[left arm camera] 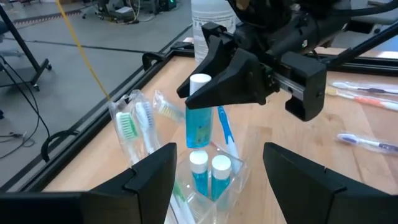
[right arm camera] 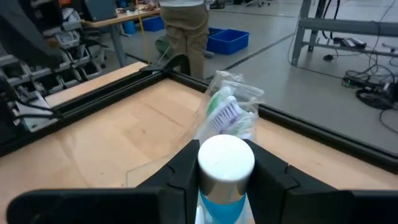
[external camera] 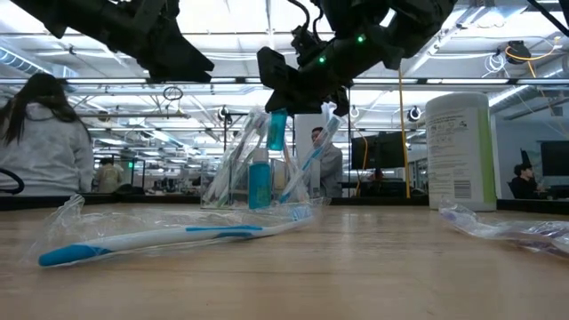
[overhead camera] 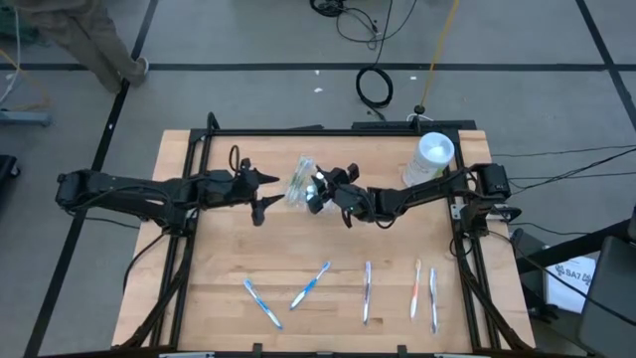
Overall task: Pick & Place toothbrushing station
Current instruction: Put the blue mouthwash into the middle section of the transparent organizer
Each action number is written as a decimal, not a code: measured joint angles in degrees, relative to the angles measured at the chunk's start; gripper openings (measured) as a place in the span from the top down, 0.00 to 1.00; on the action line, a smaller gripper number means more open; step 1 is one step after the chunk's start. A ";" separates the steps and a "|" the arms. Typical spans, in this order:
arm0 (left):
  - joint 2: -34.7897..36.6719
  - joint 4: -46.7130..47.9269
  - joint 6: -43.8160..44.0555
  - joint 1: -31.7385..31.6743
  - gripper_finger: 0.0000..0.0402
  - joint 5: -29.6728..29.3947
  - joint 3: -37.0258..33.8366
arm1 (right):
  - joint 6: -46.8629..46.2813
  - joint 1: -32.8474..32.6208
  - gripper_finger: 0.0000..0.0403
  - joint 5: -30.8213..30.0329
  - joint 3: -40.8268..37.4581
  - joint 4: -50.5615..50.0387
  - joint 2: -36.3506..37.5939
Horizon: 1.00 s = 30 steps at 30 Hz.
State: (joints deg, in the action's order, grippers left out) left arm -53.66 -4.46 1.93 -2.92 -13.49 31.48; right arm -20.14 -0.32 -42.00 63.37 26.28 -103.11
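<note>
The clear toothbrushing station (left arm camera: 205, 180) stands near the table's (overhead camera: 328, 249) rear middle, holding wrapped toothbrushes (left arm camera: 134, 124) and small blue bottles (left arm camera: 211, 174). Just above it the right end effector (right arm camera: 226, 165) pinches a white-capped blue bottle (left arm camera: 200, 118). The left end effector (left arm camera: 217, 177) hangs beside it, spread wide and holding nothing.

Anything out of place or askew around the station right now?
Nothing is spilled or damaged. The clear toothbrushing station stands upright mid-table, with wrapped toothbrushes leaning inside. The right tool grips a small blue bottle just above it; the left tool is open nearby. Five wrapped toothbrushes lie along the front edge.
</note>
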 joint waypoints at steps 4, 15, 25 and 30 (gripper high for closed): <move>-0.32 0.02 -0.09 0.00 0.38 -0.01 0.00 | -1.77 0.08 0.78 -0.54 0.00 -0.74 -1.28; -0.30 -0.10 -0.07 0.02 0.38 0.04 -0.02 | -4.44 0.35 0.77 0.08 -0.04 -2.86 -1.96; -0.32 -0.08 0.04 0.02 0.38 0.04 -0.02 | -4.68 0.52 0.77 1.38 0.00 -2.26 -1.86; -0.32 -0.08 0.05 0.00 0.38 0.05 -0.02 | -4.77 0.61 0.77 1.56 -0.01 -2.87 -1.86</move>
State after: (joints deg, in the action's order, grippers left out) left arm -53.98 -4.54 1.99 -2.92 -13.44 31.46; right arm -24.91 0.30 -40.44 63.37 23.40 -104.97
